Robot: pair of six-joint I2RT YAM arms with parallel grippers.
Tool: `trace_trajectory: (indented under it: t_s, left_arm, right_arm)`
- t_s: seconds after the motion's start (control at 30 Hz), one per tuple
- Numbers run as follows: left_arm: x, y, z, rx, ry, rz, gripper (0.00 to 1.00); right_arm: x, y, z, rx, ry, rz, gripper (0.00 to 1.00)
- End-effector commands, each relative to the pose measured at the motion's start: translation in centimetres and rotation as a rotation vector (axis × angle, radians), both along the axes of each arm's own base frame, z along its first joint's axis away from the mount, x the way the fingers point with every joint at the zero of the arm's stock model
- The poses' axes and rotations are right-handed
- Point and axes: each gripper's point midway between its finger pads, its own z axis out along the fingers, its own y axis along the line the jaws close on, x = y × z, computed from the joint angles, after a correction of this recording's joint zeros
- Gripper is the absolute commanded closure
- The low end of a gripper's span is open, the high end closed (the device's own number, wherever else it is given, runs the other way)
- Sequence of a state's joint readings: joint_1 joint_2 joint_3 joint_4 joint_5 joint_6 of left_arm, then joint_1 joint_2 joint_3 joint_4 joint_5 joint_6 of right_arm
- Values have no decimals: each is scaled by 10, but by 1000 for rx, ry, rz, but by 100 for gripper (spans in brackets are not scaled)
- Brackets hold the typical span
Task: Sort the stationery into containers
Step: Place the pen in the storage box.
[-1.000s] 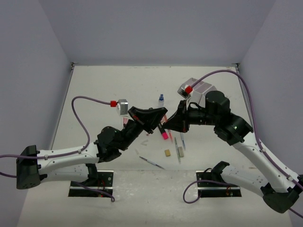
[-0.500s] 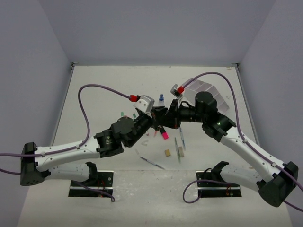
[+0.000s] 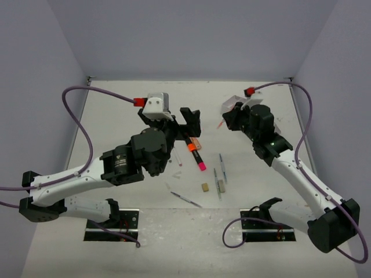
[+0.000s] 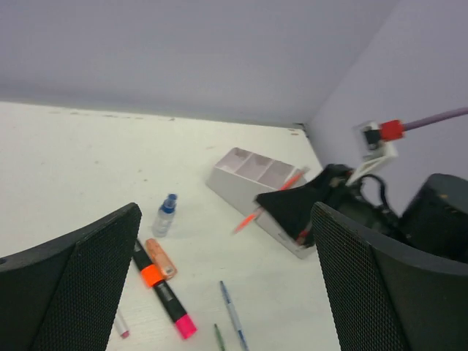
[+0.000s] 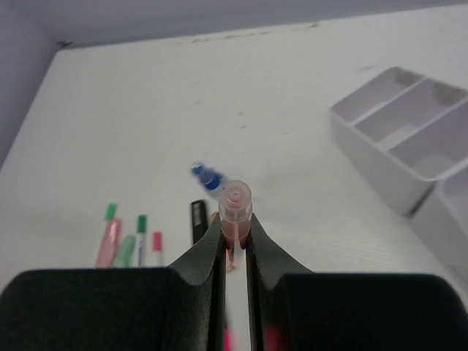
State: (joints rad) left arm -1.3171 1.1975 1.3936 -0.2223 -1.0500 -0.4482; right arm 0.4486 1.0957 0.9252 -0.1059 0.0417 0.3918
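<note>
Pinching a pink pen (image 5: 236,201) between its closed fingers, the right tool (image 5: 235,227) hangs above the tabletop (image 5: 292,88), with the white organizer (image 5: 373,164) off to one side and its compartments open upward. The left tool (image 3: 190,117) is raised too, its fingers (image 4: 80,285) spread wide. Below it on the tabletop lie the black marker (image 4: 162,287) and, close by, the blue-capped bottle (image 4: 165,214). Nearer the arm bases lie thin pens (image 3: 222,169) and a tan eraser (image 3: 204,187), and pastel highlighters (image 5: 110,238) lie apart from them.
</note>
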Motion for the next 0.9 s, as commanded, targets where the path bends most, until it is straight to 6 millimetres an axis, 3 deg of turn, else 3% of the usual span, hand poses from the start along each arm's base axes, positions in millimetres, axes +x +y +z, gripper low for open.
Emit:
trace_trajectory:
  t_s: [0.0, 0.07, 0.13, 0.2, 0.3, 0.47, 0.6, 0.8, 0.87]
  left_arm:
    - [6, 39, -48, 97, 57, 126, 0]
    - [9, 34, -76, 118, 101, 93, 0]
    - [13, 28, -113, 158, 164, 53, 0]
    - [17, 23, -153, 196, 242, 22, 0]
    - [23, 24, -207, 260, 341, 6, 0]
    - [32, 38, -241, 294, 407, 48, 0]
    - [33, 47, -248, 285, 411, 49, 0]
    - [28, 54, -256, 301, 428, 47, 0]
    - [29, 58, -255, 302, 428, 53, 0]
  right_arm:
    - [55, -100, 40, -123, -112, -510, 100]
    - [73, -116, 52, -144, -123, -576, 100]
    - [85, -130, 49, -166, -111, -620, 100]
    - [104, -141, 38, -202, -79, -661, 100]
    - [117, -148, 21, -224, -41, -675, 100]
    - [130, -147, -5, -239, 3, -657, 100]
    - [139, -142, -34, -261, 56, -629, 100]
    - [136, -144, -55, -269, 100, -638, 100]
    - [132, -143, -63, -264, 115, -639, 93]
